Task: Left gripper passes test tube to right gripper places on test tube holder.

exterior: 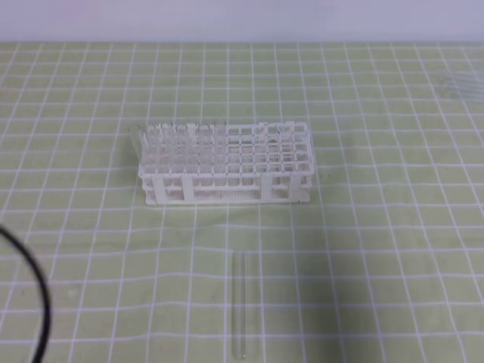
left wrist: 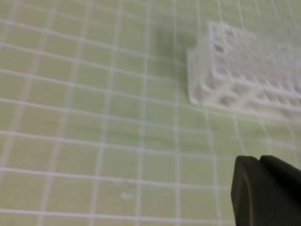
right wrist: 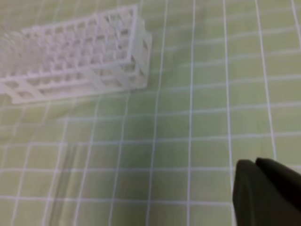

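While no arm is seen in the high view, the scene is set out as follows.

Tube position: the slender clear glass test tube (exterior: 241, 306) is lying flat on the green grid-patterned counter (exterior: 378, 227), well in front of the rack and untouched by either arm.
Tube axis: its length runs front to back, rounded end toward the near edge.
Left jaws: only a black corner of the left gripper (left wrist: 265, 193) is shown by its wrist camera; whether the jaws are apart or together cannot be told. No tube is seen in that view.
Right jaws: the right gripper (right wrist: 265, 193) shows likewise as a dark corner, state not to be told; the tube appears faintly at lower left of its view.
Nearer arm: cannot be judged from these views.
Rack: the white plastic lattice test tube holder (exterior: 227, 162) stands upright.
Rack contents: several clear tubes seem to be standing in its left columns; the right holes look unfilled.
Black cable (exterior: 34, 295): curved across the near left corner.
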`<act>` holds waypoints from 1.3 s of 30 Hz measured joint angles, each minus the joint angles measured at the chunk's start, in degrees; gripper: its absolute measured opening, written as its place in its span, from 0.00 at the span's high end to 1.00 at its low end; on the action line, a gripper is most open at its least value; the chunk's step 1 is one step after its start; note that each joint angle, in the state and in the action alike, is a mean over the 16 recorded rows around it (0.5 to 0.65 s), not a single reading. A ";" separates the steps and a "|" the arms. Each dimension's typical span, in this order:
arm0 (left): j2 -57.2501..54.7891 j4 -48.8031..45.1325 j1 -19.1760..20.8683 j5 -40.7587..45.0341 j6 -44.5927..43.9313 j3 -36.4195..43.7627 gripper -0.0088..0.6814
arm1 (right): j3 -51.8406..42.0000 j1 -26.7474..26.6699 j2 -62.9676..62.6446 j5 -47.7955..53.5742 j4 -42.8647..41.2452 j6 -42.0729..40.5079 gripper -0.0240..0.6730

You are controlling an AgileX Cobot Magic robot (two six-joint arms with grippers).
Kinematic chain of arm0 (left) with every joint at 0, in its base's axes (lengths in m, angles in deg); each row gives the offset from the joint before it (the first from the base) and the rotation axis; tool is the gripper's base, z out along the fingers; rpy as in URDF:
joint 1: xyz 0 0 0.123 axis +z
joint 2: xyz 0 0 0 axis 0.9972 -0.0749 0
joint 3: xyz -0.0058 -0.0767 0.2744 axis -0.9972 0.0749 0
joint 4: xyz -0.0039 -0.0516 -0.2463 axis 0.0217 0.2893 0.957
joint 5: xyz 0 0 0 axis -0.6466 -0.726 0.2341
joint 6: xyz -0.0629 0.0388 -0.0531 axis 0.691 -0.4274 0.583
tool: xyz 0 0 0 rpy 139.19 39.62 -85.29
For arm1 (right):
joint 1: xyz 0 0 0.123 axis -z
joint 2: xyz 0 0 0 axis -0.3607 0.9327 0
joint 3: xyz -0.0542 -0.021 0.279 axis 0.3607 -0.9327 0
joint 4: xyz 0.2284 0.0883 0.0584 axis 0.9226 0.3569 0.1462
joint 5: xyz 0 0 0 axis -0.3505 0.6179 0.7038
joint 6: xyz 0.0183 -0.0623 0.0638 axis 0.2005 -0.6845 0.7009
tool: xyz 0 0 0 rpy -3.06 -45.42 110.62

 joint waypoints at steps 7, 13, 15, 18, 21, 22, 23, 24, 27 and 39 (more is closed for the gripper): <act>-14.94 12.16 -0.84 10.61 -14.16 -8.04 0.99 | 2.43 0.00 7.85 4.46 -0.55 -0.28 0.97; -26.97 21.00 -7.41 13.03 -20.77 -13.43 0.99 | 2.62 0.00 10.71 5.76 -0.61 -1.10 0.97; -30.83 21.58 -10.58 13.14 -20.19 -15.30 0.99 | 2.66 0.00 11.20 5.92 -0.64 -1.49 0.97; -37.06 20.44 -16.25 13.42 -17.63 -18.96 0.99 | 2.72 0.00 11.67 5.88 -0.68 -2.08 0.97; -43.25 17.98 -22.37 13.89 -14.01 -23.22 0.99 | 2.78 0.00 11.86 5.76 -0.71 -2.57 0.97; -45.21 17.04 -24.22 14.15 -12.89 -24.65 0.99 | 2.80 0.00 11.89 5.74 -0.71 -2.69 0.97; -47.15 16.17 -26.06 14.45 -11.80 -26.11 0.99 | 2.82 0.00 11.91 5.72 -0.72 -2.80 0.97; -48.97 15.26 -27.59 14.90 -10.83 -27.48 0.99 | 2.82 0.00 11.91 5.73 -0.73 -2.89 0.97; -54.08 12.97 -30.97 17.25 -8.82 -31.35 0.99 | 2.82 0.00 11.91 5.76 -0.75 -3.15 0.97; -65.06 12.18 -34.39 23.55 -11.12 -38.72 0.96 | 2.82 0.00 11.91 6.13 -0.68 -3.36 0.97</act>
